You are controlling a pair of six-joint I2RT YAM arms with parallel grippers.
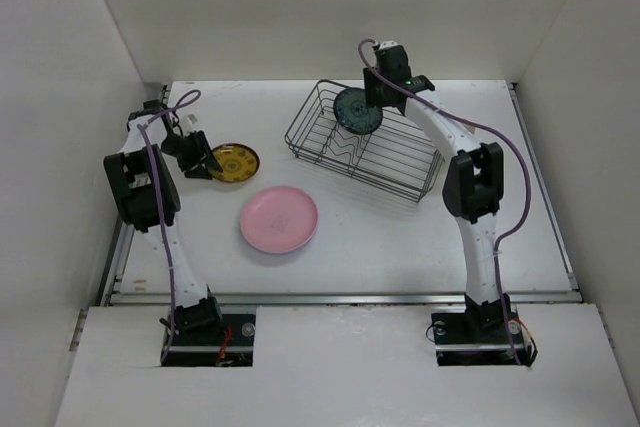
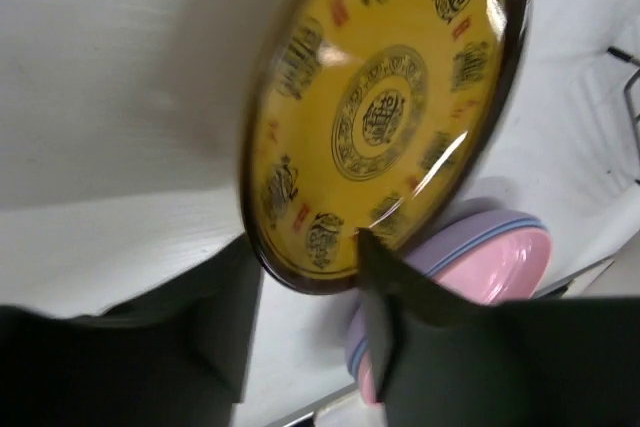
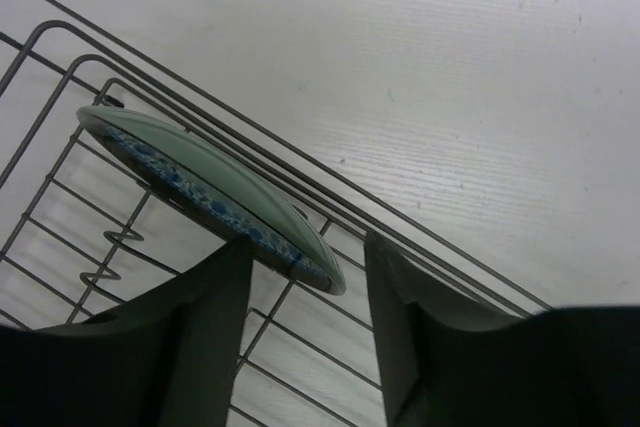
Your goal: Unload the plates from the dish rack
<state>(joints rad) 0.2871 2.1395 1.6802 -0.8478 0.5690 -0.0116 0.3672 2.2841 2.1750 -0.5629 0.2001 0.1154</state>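
From where I stand, the left arm (image 1: 170, 247) rises from its base at the near edge of the table (image 1: 400, 247) and leans out toward the left edge. It folds at a raised elbow, and its wrist angles inward and down. The left gripper (image 1: 207, 160) sits low over the surface by the left edge, in the far half, its dark fingers (image 2: 200, 347) parted with a clear gap between them. The right arm (image 1: 482, 237) climbs from its base, bends at a high elbow and stretches long toward the far edge, slanting leftward. The right gripper (image 1: 372, 99) points downward there, its fingers (image 3: 190, 347) standing apart.
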